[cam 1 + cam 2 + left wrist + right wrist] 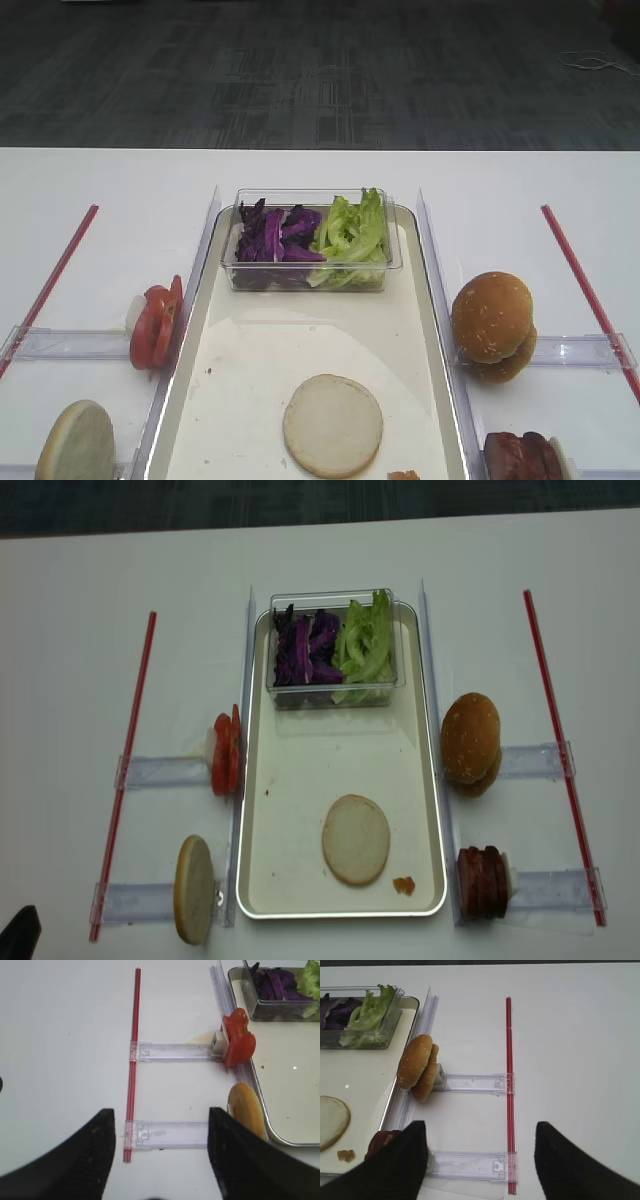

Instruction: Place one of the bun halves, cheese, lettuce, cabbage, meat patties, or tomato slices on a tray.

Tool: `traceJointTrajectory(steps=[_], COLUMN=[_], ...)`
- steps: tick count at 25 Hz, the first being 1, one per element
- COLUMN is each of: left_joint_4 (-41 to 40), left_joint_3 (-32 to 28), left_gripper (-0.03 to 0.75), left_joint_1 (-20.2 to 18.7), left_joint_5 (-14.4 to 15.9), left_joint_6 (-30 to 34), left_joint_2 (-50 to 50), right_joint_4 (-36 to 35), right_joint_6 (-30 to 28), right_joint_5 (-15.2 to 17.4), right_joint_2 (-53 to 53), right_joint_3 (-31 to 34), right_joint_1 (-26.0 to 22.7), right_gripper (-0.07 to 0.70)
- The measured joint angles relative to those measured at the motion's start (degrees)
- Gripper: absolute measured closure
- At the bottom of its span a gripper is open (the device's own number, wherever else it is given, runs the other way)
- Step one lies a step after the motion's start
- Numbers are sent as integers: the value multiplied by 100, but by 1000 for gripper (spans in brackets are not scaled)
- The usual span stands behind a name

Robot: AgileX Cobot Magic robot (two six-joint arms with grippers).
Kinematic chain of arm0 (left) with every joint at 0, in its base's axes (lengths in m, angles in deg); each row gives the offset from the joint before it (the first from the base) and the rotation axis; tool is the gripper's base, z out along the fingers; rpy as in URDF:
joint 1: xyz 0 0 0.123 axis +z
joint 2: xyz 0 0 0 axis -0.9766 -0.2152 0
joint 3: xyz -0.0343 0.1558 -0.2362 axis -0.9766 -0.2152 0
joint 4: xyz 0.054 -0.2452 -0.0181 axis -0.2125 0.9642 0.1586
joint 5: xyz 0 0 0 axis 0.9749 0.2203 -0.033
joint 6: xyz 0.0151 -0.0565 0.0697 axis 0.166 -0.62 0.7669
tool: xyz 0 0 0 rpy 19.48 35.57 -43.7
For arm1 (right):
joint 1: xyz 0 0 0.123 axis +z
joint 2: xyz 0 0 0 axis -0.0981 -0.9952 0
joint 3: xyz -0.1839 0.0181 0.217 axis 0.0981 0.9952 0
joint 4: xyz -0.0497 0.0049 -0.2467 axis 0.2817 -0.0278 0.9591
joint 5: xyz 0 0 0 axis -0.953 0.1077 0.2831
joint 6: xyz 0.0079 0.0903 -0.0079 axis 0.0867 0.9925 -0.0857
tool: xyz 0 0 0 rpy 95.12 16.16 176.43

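A pale bun half [355,838] lies flat on the cream tray [300,780], near its front edge. A second bun half [246,1110] stands on edge left of the tray, just right of my open left gripper [161,1112]. Tomato slices [226,754] stand by the tray's left rim. Purple cabbage [305,648] and green lettuce [365,645] fill a tub at the tray's back. Meat patties [382,1142] stand right of the tray, beside the left finger of my open right gripper [480,1127]. Both grippers are empty. No cheese is in view.
The clear plastic tub [310,278] sits on the tray's far end. Golden sesame bun tops [471,742] stand right of the tray. Clear plastic rails [175,1051] and red strips [133,750] lie on the white table on both sides. An orange crumb [404,885] lies on the tray.
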Motion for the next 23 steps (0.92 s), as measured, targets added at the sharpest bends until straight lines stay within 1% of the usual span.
traceJointTrajectory(steps=[23], left_joint_4=[0], left_joint_3=[0], left_gripper=[295], left_joint_1=[0], left_joint_5=[0], left_joint_6=[0], left_joint_2=[0], right_joint_4=[0], right_joint_6=[0], right_joint_5=[0], right_joint_2=[0], right_joint_3=[0], right_joint_1=[0], right_gripper=[163])
